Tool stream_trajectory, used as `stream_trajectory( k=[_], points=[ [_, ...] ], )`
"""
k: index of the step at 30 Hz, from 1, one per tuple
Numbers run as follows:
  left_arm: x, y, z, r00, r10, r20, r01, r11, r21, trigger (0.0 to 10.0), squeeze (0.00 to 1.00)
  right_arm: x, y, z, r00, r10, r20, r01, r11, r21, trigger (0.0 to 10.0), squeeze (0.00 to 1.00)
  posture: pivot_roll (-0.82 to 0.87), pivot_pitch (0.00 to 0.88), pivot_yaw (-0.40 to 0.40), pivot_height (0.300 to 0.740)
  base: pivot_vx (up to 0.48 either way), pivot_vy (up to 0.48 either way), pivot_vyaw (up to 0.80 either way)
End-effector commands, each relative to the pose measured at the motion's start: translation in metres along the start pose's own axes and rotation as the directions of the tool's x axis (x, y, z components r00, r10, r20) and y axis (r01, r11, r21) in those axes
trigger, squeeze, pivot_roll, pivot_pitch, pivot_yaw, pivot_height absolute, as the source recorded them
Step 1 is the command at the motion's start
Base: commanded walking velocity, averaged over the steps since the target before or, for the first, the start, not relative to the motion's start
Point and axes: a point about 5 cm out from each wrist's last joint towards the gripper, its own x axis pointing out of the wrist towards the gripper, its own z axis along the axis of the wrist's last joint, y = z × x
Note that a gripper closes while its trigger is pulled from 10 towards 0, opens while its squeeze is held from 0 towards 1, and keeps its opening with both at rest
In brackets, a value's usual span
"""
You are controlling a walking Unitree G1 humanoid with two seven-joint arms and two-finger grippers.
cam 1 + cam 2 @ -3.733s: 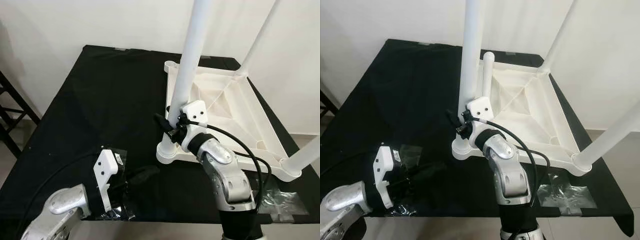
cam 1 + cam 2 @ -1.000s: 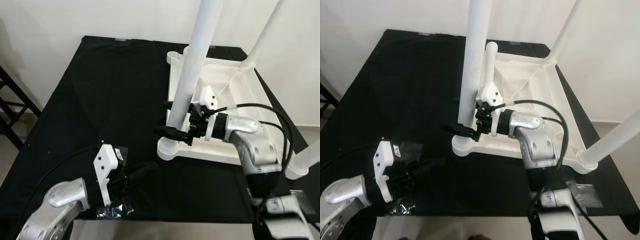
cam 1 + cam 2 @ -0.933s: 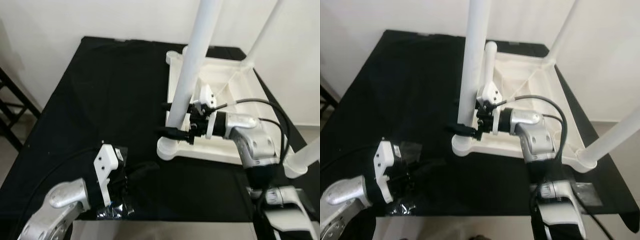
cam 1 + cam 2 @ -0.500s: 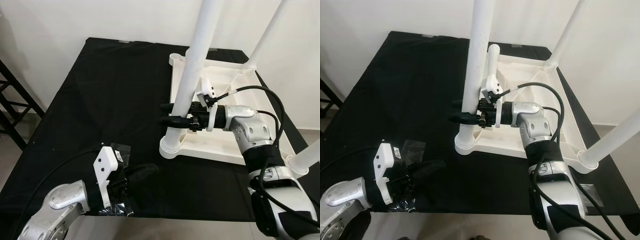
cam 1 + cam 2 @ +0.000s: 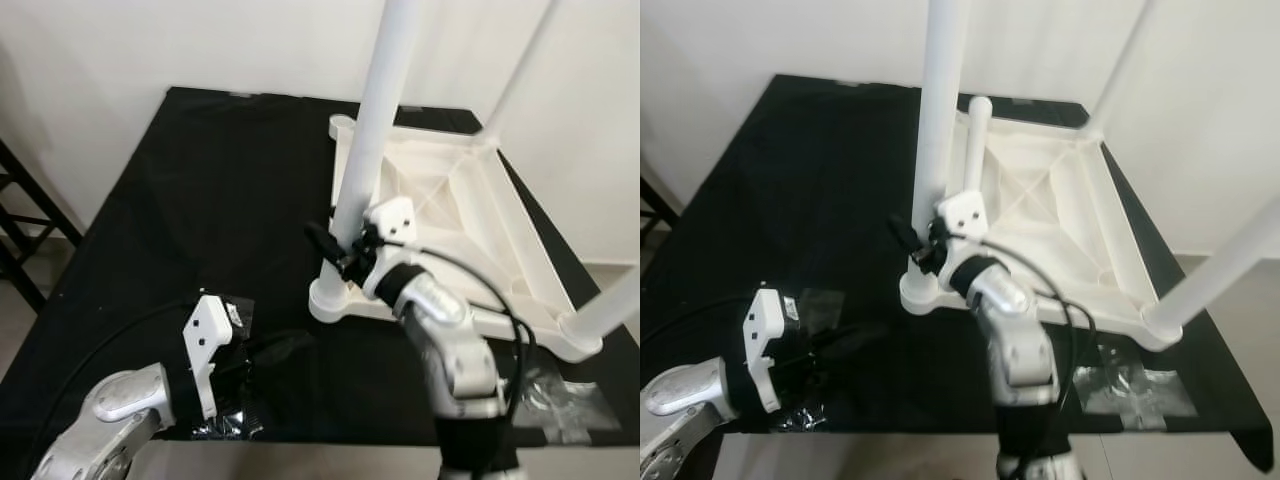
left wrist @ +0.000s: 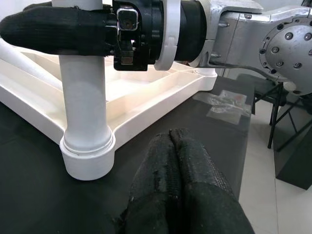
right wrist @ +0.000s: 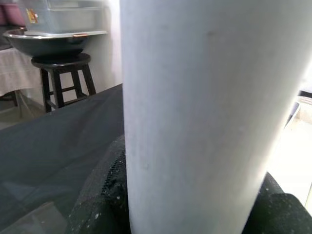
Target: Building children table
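The children's table (image 5: 450, 215) lies upside down on the right half of my black-draped worktop (image 5: 200, 190), its white ribbed underside facing up and its white tube legs standing upward from the corner sockets. Working from my left: a dark stand (image 5: 20, 215) sits off the worktop's left edge on the floor. My left gripper (image 5: 285, 347) is held up over the near left of the worktop, and in the left wrist view I see its fingers (image 6: 183, 161) pressed together with nothing between them, pointing toward the table's near-left corner. Just beneath that wrist lies a crumpled clear plastic bag (image 5: 225, 425). Next comes the near-left leg (image 5: 372, 120), seated upright in its round socket (image 5: 335, 297) at the corner closest to my left arm. My right gripper (image 5: 335, 250) is on that leg a little above the socket, with the fingers (image 6: 58, 27) pinching the tube from either side; the right wrist view has the white tube pressed close between the black pads. The silver right arm (image 5: 450, 345) reaches in from the near edge, its black cable looping alongside. Farther right, another leg (image 5: 520, 70) stands at the far corner and one more (image 5: 610, 310) at the near-right corner. A second clear plastic bag (image 5: 565, 400) lies flat on the worktop by the near-right corner.
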Motion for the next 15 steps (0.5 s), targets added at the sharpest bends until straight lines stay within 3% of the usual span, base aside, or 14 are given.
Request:
stream_trajectory(
  k=[1, 3, 4, 7, 8, 9, 10, 11, 14, 15],
  points=[
    [0.0, 0.0, -0.003, 1.0, -0.021, -0.011, 0.021, 1.0, -0.009, 10.0, 0.0, -0.002, -0.01, -0.034, 0.985, -0.003, -0.173, 0.001, 1.0, -0.011, 0.0, 0.0, 0.03, 0.097, -0.096, 0.74, 0.0, 0.0, 0.0],
    [0.0, 0.0, -0.003, 1.0, -0.024, -0.012, 0.024, 1.0, -0.01, 10.0, 0.0, -0.002, -0.013, -0.034, 0.985, -0.005, -0.175, 0.004, 1.0, -0.008, 0.0, 0.0, 0.03, 0.097, -0.096, 0.74, 0.0, 0.0, 0.0],
    [0.0, 0.0, -0.002, 1.0, -0.01, -0.008, 0.01, 1.0, -0.004, 10.0, 0.0, 0.002, -0.011, -0.032, 0.981, 0.063, -0.182, -0.067, 0.998, -0.018, 10.0, 0.0, 0.03, 0.107, -0.1, 0.74, 0.0, 0.0, 0.0],
    [-0.001, 0.0, -0.001, 1.0, 0.009, -0.003, -0.009, 1.0, 0.003, 10.0, 0.0, 0.004, -0.004, -0.028, 0.974, 0.116, -0.192, -0.123, 0.992, -0.024, 10.0, 0.0, 0.03, 0.107, -0.1, 0.74, 0.0, 0.0, 0.0],
    [-0.001, 0.0, -0.001, 1.0, 0.009, -0.001, -0.009, 1.0, 0.003, 10.0, 0.0, 0.008, -0.004, -0.016, 0.963, 0.217, -0.159, -0.222, 0.975, -0.011, 10.0, 1.0, 0.03, 0.107, -0.097, 0.74, 0.0, 0.0, 0.0],
    [-0.001, 0.0, -0.001, 1.0, 0.009, -0.001, -0.009, 1.0, 0.003, 10.0, 0.0, 0.008, -0.004, -0.016, 0.963, 0.217, -0.159, -0.222, 0.975, -0.011, 10.0, 1.0, 0.03, 0.107, -0.097, 0.74, 0.0, 0.0, 0.0],
    [-0.001, 0.0, 0.0, 1.0, 0.004, -0.002, -0.004, 1.0, 0.0, 10.0, 0.0, 0.009, -0.003, -0.001, 0.946, 0.306, -0.109, -0.309, 0.951, -0.01, 10.0, 1.0, 0.03, 0.107, -0.095, 0.74, 0.0, 0.0, 0.0],
    [0.0, 0.001, 0.0, 1.0, 0.0, -0.002, 0.0, 1.0, -0.001, 10.0, 0.0, 0.01, -0.003, 0.014, 0.915, 0.399, -0.063, -0.401, 0.916, -0.022, 10.0, 0.31, 0.03, 0.105, -0.094, 0.74, 0.0, 0.0, 0.0],
    [0.0, 0.001, 0.0, 1.0, -0.003, -0.002, 0.003, 1.0, -0.002, 10.0, 0.0, 0.009, -0.005, 0.025, 0.885, 0.464, -0.031, -0.465, 0.884, -0.049, 10.0, 0.31, 0.03, 0.105, -0.094, 0.74, 0.0, 0.0, 0.0],
    [0.001, 0.001, 0.0, 1.0, -0.005, -0.002, 0.005, 1.0, -0.002, 10.0, 0.0, 0.009, -0.008, 0.032, 0.857, 0.515, -0.011, -0.515, 0.855, -0.062, 10.0, 0.0, 0.04, 0.104, -0.095, 0.74, 0.0, 0.0, 0.0]
  ],
)
